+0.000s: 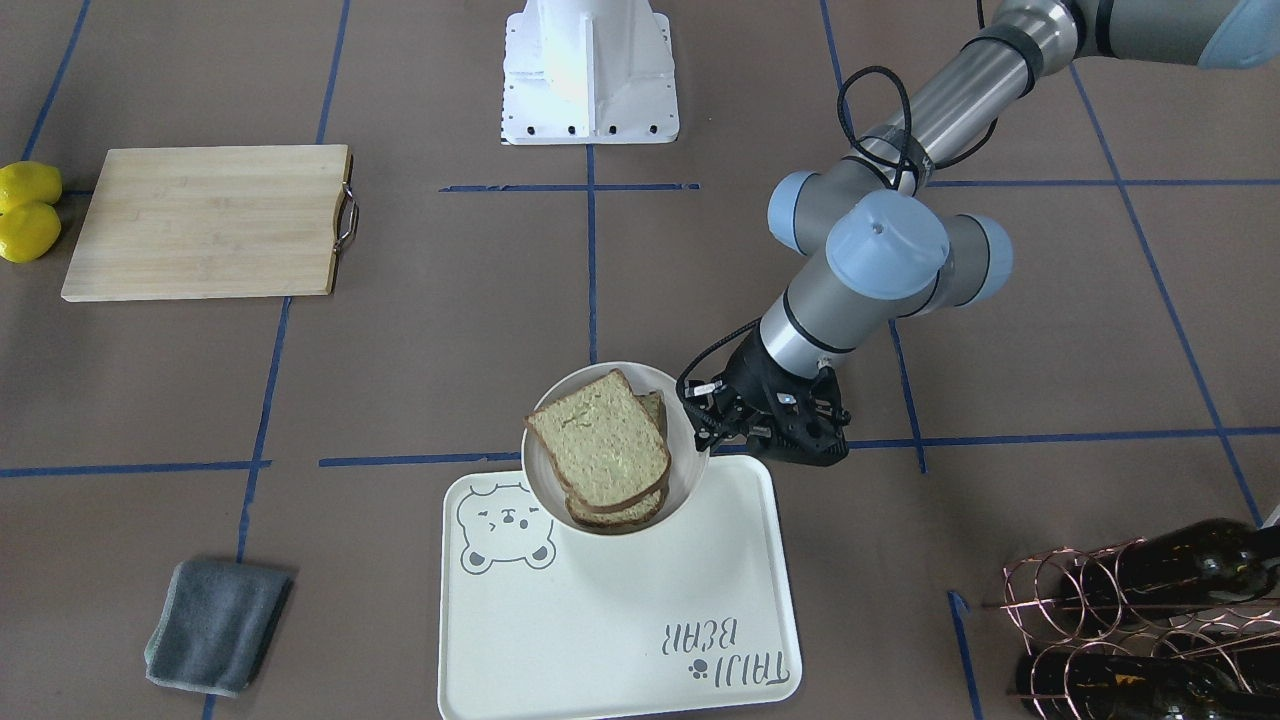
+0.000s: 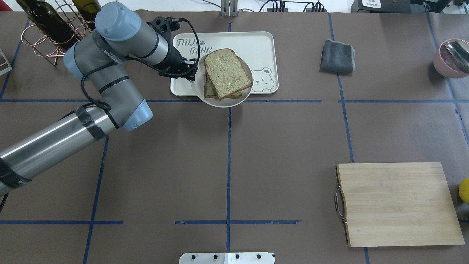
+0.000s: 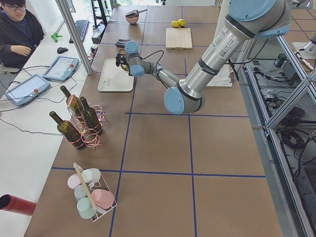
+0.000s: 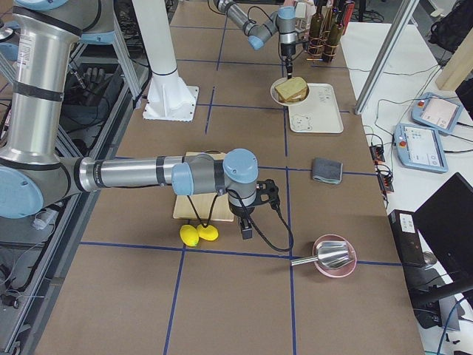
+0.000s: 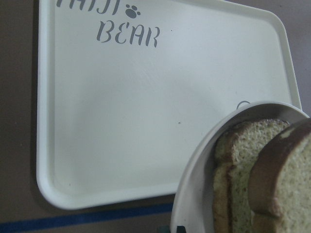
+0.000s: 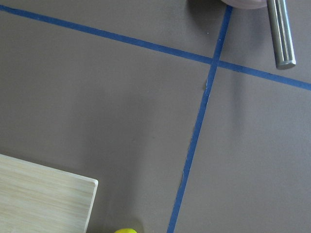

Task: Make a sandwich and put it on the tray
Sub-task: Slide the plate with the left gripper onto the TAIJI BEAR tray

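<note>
Brown worktop (image 1: pixel 420 350): left gripper (image 1: pixel 705 420) fingers clamp dish (image 1: pixel 683 472) rim, sandwich (image 1: pixel 600 445) aboard, half over tray (image 1: pixel 620 600) edge, presumably mid-transfer. Right gripper (image 4: pixel 246 222) near lemons (image 4: pixel 199 234); fingers fully open.

Outstretched left arm (image 2: pixel 110 88), left gripper (image 2: pixel 191 72) seemingly clamped, right arm (image 4: pixel 133 174) low

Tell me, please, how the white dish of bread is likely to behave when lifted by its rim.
The dish looks rigid, so it should hold shape. Held at one edge by the left gripper, it may tilt. The offset bread slices could slide.
</note>
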